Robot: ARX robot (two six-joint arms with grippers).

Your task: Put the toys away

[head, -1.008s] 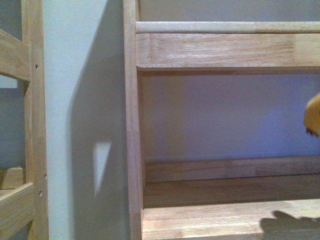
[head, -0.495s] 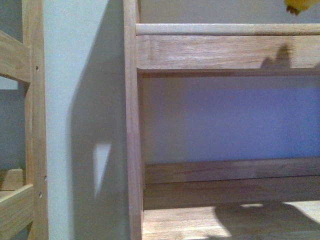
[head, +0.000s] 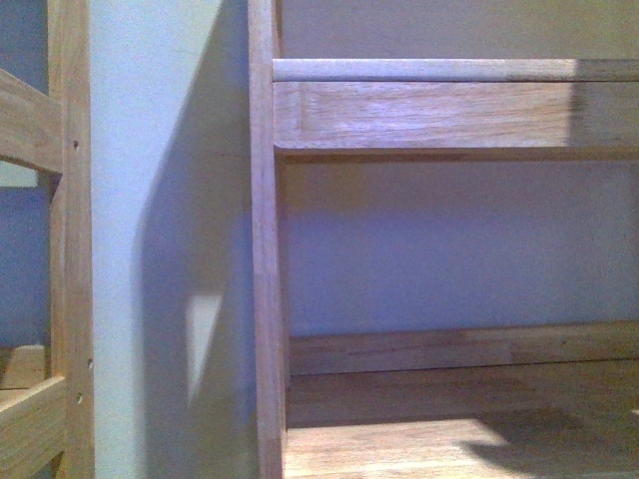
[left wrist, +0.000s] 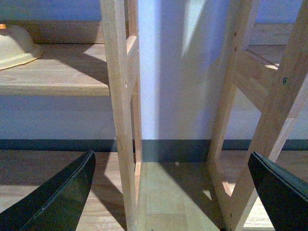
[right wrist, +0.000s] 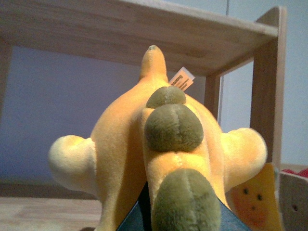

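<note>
The orange-yellow plush toy (right wrist: 159, 159) fills the right wrist view, with olive-green bumps along its back and a small tag near its tip. My right gripper (right wrist: 178, 216) is shut on the plush toy, and its dark fingers show low under the plush. The toy hangs in front of a wooden shelf board (right wrist: 144, 33). In the front view neither the toy nor any gripper shows. My left gripper (left wrist: 175, 192) stands open, with its two black fingers (left wrist: 53, 197) wide apart and nothing between them, low near the floor before two wooden shelf legs.
A wooden shelf unit (head: 439, 105) with an upper board and a lower board (head: 449, 439) fills the front view; a second frame (head: 65, 249) stands left. A cream bowl (left wrist: 14, 45) sits on a low shelf. An orange face-printed item (right wrist: 255, 202) stands beside the toy.
The toy rose from the right edge of the front view to its top edge, then left that view. Its shadow on the lower board spread toward the left.
</note>
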